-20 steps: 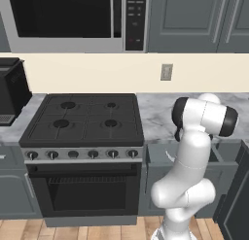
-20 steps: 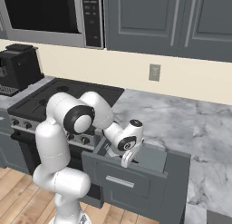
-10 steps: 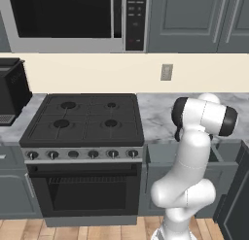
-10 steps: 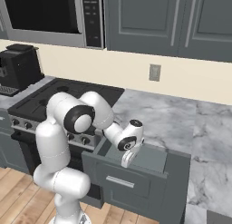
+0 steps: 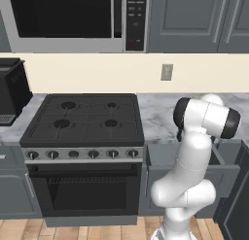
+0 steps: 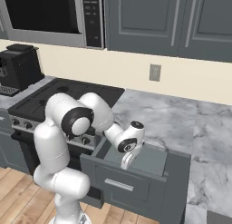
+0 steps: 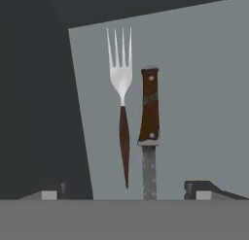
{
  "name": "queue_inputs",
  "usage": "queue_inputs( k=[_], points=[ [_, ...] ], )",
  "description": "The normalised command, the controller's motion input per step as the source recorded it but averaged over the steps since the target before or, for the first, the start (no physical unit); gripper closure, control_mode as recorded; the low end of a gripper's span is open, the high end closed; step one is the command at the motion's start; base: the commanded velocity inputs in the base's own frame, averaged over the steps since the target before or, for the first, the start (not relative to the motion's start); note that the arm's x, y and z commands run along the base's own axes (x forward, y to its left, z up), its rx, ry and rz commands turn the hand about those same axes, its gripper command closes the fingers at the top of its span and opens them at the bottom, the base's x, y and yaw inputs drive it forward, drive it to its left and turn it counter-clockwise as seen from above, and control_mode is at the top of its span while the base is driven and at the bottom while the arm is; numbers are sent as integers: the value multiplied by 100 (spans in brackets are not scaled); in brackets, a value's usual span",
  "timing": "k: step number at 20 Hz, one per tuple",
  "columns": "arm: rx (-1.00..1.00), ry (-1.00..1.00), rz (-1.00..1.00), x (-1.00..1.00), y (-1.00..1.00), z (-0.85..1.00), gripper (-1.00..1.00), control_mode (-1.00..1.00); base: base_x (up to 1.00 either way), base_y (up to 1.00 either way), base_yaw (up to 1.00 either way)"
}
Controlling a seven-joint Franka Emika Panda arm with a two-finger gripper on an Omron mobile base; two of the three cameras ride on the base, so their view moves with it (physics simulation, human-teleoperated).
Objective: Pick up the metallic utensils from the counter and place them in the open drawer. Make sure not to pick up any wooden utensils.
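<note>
Two metallic utensils lie side by side on the floor of the open drawer [image 7: 194, 88]: a silver fork [image 7: 120, 83] with a dark brown handle, and a knife [image 7: 149, 108] with a riveted brown handle. My gripper [image 7: 126, 193] is open just above them, its fingertips [image 7: 203, 189] wide apart and holding nothing; the knife's blade runs down between them. From the right base, the gripper [image 6: 126, 162] hangs inside the slate-grey drawer [image 6: 131, 184], below the marble counter [image 6: 181, 123]. The wooden utensils are out of view.
The black stove [image 5: 85, 117] stands left of the drawer [image 5: 228, 172], with a microwave [image 5: 63, 15] above it. A black appliance [image 6: 18, 66] sits on the far left counter. Grey wall cabinets [image 6: 181, 19] hang above the marble.
The jaws have gone from shut to open. The arm has stayed in place over the drawer.
</note>
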Motion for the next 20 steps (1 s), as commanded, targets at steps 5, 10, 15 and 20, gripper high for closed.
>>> queue_inputs(
  k=[5,10,15,20],
  points=[
    [9,0,0,-16,-13,45,-100,-100,0,0,0],
    [7,0,0,-1,-2,78,-100,-100,0,0,0],
    [1,0,0,0,0,75,-100,-100,0,0,0],
    [0,16,-15,0,10,62,-100,-100,0,0,0]
  ],
)
